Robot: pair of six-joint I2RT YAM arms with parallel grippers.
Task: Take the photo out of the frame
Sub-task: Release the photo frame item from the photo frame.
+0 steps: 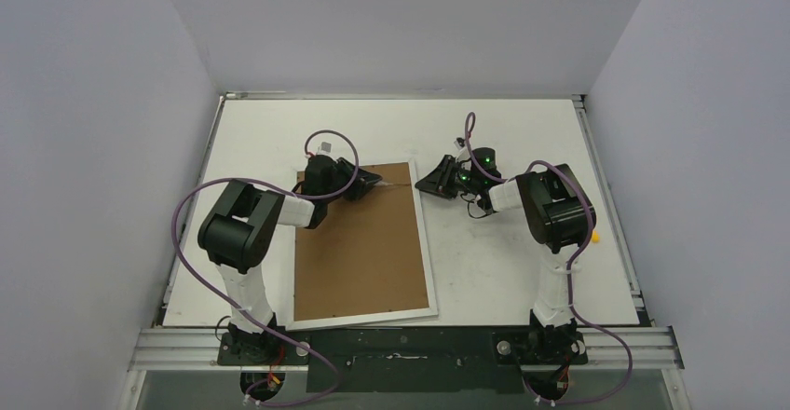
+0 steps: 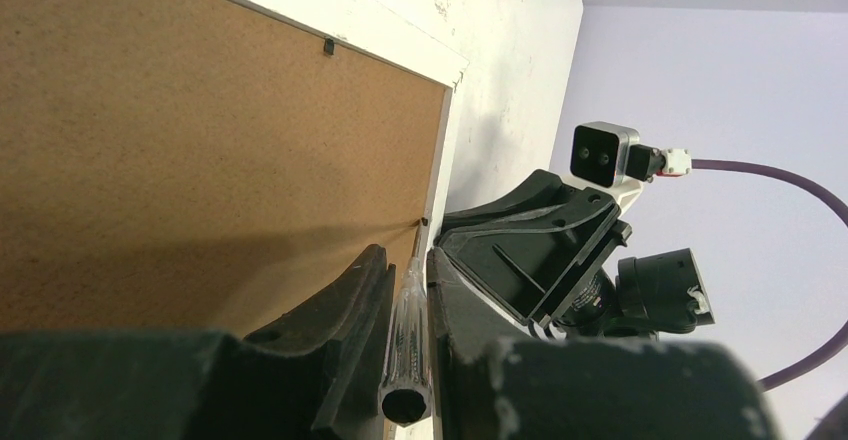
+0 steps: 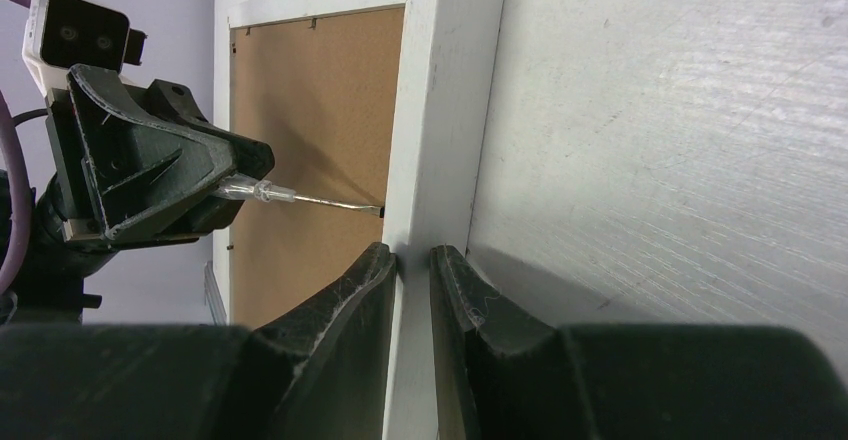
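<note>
White table (image 1: 503, 270), clear-handled screwdriver (image 2: 408, 350), grey walls (image 1: 93, 102), poss. small yellow obj (image 1: 594, 238) at right

Your left pincer (image 2: 405, 270) sits at the bottom, its two dark fingers closed around a clear-handled screwdriver (image 2: 408, 345). The thin shaft reaches forward to the white border of the frame (image 2: 200, 140), whose brown board back fills the upper left. A small black clip (image 2: 326, 46) sits at the board's far edge. Just beyond the border your right pincer (image 2: 450, 235) faces you, over white counter (image 2: 500, 40).
</note>
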